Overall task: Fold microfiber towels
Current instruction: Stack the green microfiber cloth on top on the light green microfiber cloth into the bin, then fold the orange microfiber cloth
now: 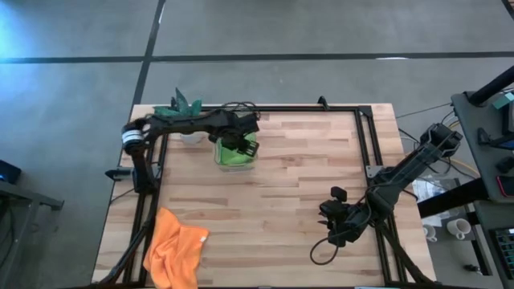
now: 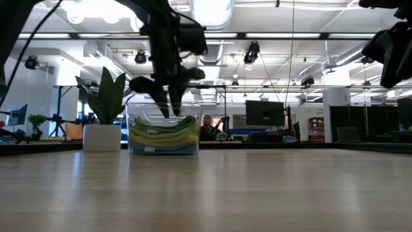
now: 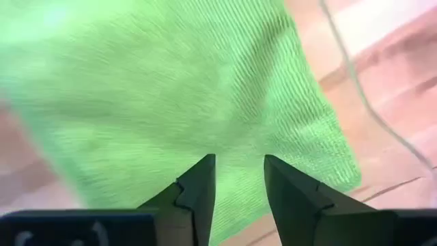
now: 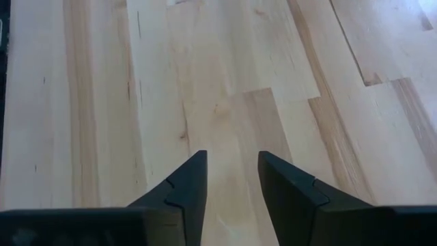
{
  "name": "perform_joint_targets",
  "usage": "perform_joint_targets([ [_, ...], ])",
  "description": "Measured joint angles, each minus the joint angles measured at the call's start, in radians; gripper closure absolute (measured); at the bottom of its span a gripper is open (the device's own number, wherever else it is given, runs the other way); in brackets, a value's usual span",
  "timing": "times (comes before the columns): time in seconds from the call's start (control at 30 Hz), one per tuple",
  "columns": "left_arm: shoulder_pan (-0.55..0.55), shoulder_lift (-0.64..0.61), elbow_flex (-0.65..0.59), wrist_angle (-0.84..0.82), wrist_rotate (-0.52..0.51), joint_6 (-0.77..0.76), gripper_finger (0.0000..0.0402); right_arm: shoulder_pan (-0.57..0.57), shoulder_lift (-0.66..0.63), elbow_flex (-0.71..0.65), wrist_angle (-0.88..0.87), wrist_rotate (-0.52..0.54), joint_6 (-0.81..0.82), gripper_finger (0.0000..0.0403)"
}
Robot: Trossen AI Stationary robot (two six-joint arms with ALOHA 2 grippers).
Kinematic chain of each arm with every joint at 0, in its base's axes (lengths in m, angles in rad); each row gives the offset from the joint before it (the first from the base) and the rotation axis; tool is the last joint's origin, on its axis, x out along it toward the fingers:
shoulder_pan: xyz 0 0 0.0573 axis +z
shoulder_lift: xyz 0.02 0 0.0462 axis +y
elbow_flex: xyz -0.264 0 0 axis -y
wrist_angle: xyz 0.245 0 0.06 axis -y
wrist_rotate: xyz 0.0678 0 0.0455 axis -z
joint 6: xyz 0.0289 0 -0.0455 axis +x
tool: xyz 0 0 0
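Observation:
A clear plastic bin (image 1: 235, 152) at the table's far left holds a stack of folded towels (image 2: 163, 135), with a lime green towel (image 3: 171, 89) on top. My left gripper (image 3: 239, 171) points down into the bin's mouth, right above that towel. Its fingers are apart, and green cloth shows in the gap between them. An orange towel (image 1: 175, 249) lies crumpled at the table's near left corner. My right gripper (image 4: 232, 167) hangs open over bare wood at the near right, holding nothing. My left gripper comes at the lime green towel's top face (image 3: 235, 147) from above, its fingers pointing down. I cannot tell whether the fingertips touch the cloth. The towel lies flat on the stack in the bin.
A potted plant (image 2: 106, 96) in a white pot stands just left of the bin at the far edge. A black frame rail (image 1: 365, 152) runs along the table's sides. The wood between the bin and my right gripper is bare.

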Motion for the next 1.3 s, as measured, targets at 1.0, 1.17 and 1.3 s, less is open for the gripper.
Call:
perform_joint_targets([
  [1.0, -0.061, -0.111, -0.051, -0.021, -0.276, -0.007, 0.0293, -0.028, 0.0, 0.0, 0.003, 0.315, -0.046, 0.0262],
  [1.17, -0.289, -0.305, -0.054, -0.014, -0.562, 0.127, 0.0293, -0.065, 0.0, 0.0, 0.005, 0.241, -0.163, 0.0265],
  [1.3, -0.596, -0.459, -0.121, -0.013, -0.784, 0.136, 0.0293, -0.065, 0.0, 0.0, -0.005, 0.342, -0.234, 0.0264],
])
